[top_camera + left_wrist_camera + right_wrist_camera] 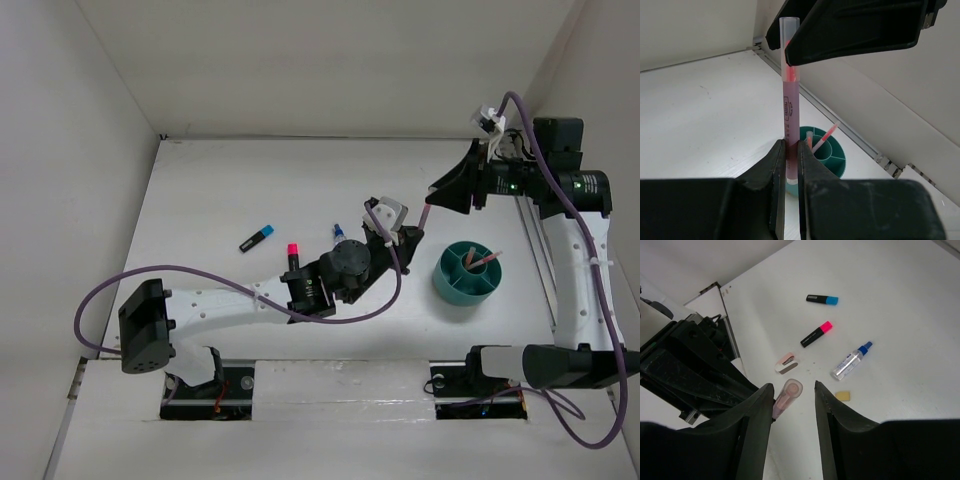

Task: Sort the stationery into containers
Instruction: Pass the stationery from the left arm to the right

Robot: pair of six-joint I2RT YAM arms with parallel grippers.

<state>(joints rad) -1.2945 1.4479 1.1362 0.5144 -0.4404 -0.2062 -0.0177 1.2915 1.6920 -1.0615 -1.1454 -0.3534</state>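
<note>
A white table (220, 190) sits boxed in by plain white walls (300, 60). The left arm (230, 298) reaches from the near left to the middle of the table, and its left gripper (791, 150) is clamped on the lower part of a pink pen (790, 100). The right arm (575, 270) runs up the right side and bends back left. The right gripper (794, 390) straddles the pen's free end with its jaws apart – a gap shows on one side.

The teal organiser (445, 285) stands near right, with thin pens (483, 260) leaning inside. A blue-capped highlighter (822, 300), pink-capped highlighter (816, 334), spray bottle (852, 361), stapler (786, 362) and eraser (842, 396) lie loose on the table. From above, the left arm hides the stapler and eraser – and part of the bottle.
</note>
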